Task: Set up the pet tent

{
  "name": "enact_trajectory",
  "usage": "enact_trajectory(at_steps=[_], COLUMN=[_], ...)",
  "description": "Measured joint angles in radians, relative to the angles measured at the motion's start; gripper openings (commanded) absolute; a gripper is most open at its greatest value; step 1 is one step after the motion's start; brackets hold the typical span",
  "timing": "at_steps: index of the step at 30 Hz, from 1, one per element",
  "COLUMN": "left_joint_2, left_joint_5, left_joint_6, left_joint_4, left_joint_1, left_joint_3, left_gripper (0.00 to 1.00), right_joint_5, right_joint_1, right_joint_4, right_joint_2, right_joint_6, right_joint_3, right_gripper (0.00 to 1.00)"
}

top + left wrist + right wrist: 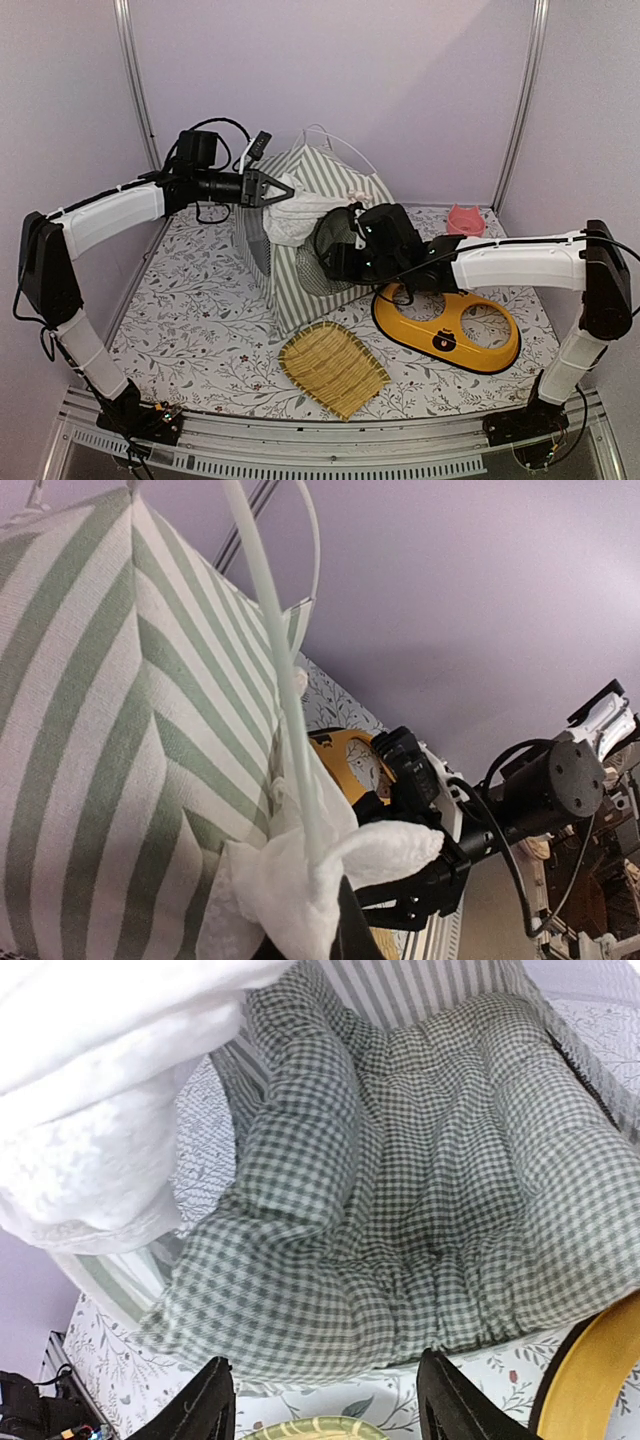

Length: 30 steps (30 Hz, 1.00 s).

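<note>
From above, the pet tent (pixel 330 185) stands at the back middle of the table (pixel 200 330), its long axis running up to the peak and its door facing the near right. The left pincer (pixel 278 188) grips it up high, likely to hold the white door curtain aside.

The left wrist shows lace (pixel 290 880) and a pole (pixel 285 680) bunched at that pincer, which seems clenched on them.

The right wrist shows the right pincer (pixel 325 1370) released before the cushion (pixel 420 1190), probably ready to straighten it
</note>
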Motion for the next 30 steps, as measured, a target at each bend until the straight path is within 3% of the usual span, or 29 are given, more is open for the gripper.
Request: enact_trajectory(at_steps=[7,11,16,22,27,30], left_joint_2=[-0.001,-0.001,0.001,0.004,0.004,0.004], left_joint_5=[-0.008,-0.011,-0.016,-0.019,-0.017,-0.012], left_joint_6=[-0.005,-0.014,-0.018,-0.039,-0.065,-0.072], left_joint_4=[0.010,0.014,0.000,-0.017,-0.010,0.002], left_joint_1=[-0.010,-0.018,-0.031,-0.054,-0.063,-0.066], left_joint_3=[-0.004,-0.003,0.010,0.026,0.027,0.024], left_gripper=[0.00,0.00,0.00,0.00,0.00,0.00], right_joint_5=[-0.154,-0.249,-0.312,-0.301,-0.300,-0.368], right_joint_1=[-0.042,-0.082,-0.082,-0.056,-0.069,-0.095], right_joint_4=[0.215,0.343,0.410,0.400,0.397,0.449], right_joint_2=[0.065,0.237,0.406,0.500,0.498,0.486], right_joint_6=[0.071,0.127,0.178,0.222,0.222,0.220], right_joint_3=[0.000,0.052,0.095,0.134,0.138,0.110], right_gripper=[0.43,0.33,0.33,0.55,0.57,0.52])
